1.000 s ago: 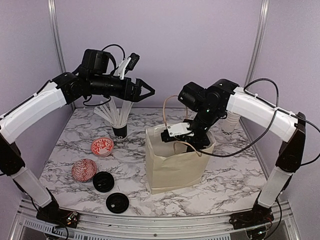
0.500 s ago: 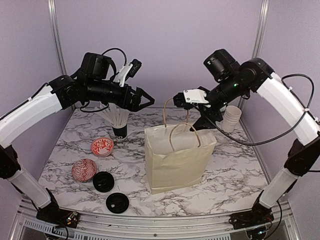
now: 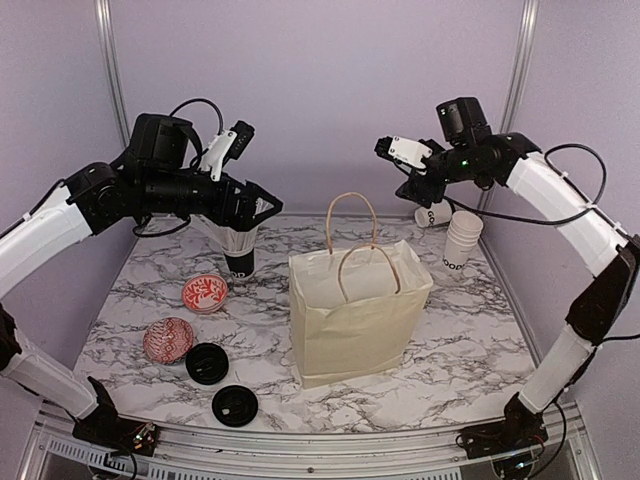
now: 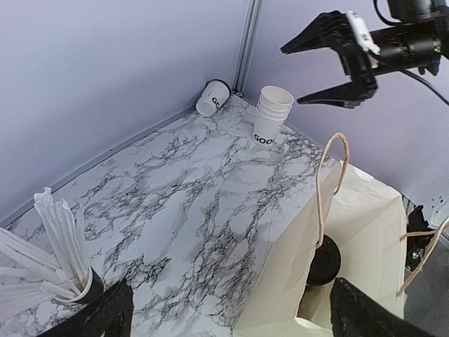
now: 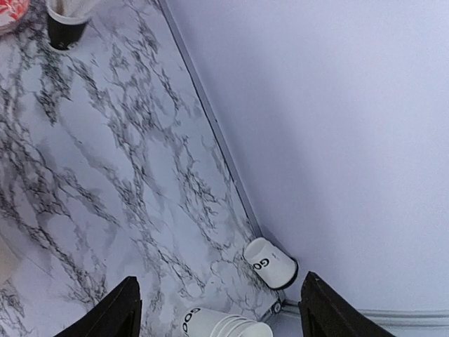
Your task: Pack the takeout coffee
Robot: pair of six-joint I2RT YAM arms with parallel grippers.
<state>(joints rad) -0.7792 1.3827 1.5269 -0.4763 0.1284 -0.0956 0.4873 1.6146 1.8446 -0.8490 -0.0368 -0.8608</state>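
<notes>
A cream paper bag point(image 3: 355, 310) stands open mid-table. Inside it the left wrist view shows the black lid of a takeout coffee point(image 4: 324, 263); the rest of that cup is hidden. Another lidded white cup point(image 3: 432, 215) point(image 5: 270, 263) lies on its side in the back right corner, beside a stack of lidless white cups point(image 3: 462, 240) point(image 5: 217, 324). My right gripper point(image 3: 398, 172) point(image 5: 224, 316) hovers open and empty above and left of them. The left gripper point(image 3: 265, 205) point(image 4: 231, 323) hangs open and empty, high over the table left of the bag.
A black cup of white sticks point(image 3: 238, 245) stands at the back left. Two red-patterned bowls point(image 3: 205, 292) point(image 3: 167, 340) and two loose black lids point(image 3: 207, 363) point(image 3: 235, 405) lie at the front left. Walls close in at the back and right.
My right gripper has risen out of the bag, empty, and swung back right toward the corner cups. The left arm has drawn back a little to the left.
</notes>
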